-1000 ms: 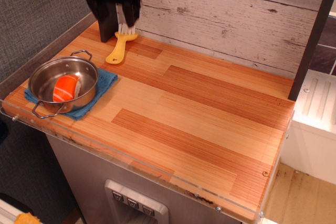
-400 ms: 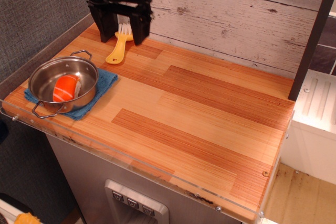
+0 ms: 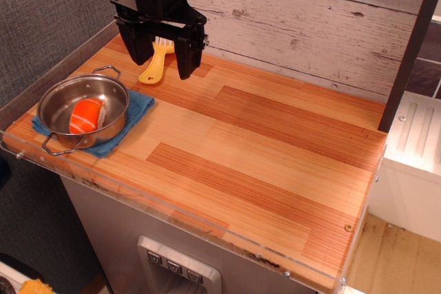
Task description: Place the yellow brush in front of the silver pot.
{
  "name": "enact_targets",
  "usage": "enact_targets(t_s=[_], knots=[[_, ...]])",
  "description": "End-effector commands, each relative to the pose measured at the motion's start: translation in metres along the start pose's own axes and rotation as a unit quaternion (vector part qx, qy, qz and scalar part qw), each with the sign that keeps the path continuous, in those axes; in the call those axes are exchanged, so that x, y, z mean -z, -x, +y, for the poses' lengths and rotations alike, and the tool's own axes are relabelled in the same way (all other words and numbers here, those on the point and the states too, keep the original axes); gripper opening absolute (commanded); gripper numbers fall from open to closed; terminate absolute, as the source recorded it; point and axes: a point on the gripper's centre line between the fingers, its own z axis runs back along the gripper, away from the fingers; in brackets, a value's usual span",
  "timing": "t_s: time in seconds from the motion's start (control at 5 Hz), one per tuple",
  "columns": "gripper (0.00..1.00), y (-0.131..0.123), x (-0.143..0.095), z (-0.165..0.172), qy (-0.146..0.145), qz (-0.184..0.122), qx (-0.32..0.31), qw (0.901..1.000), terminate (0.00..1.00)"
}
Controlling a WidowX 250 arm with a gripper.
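Note:
The yellow brush [image 3: 154, 67] lies flat on the wooden table near the back left, handle pointing toward the front, white bristles toward the wall. My black gripper [image 3: 163, 65] hangs over it with both fingers spread wide, one on each side of the brush, not closed on it. The silver pot [image 3: 83, 109] sits at the left front on a blue cloth, with an orange and white piece of toy food inside.
The blue cloth [image 3: 136, 111] sticks out under the pot's right side. A whitewashed plank wall [image 3: 303, 18] runs along the back. The table's front edge has a clear plastic lip [image 3: 207, 228]. A dark post [image 3: 410, 53] stands at the right.
The gripper has moved forward and slightly right over the brush, and its fingers are still spread wide. The brush and pot have not moved.

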Motion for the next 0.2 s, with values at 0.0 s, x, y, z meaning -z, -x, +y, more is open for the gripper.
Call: enact_targets(t_s=[0.0], knots=[[1.0,-0.0029,-0.0167,0.0038,-0.006,-0.025,0.001,0.9997,1.0]])
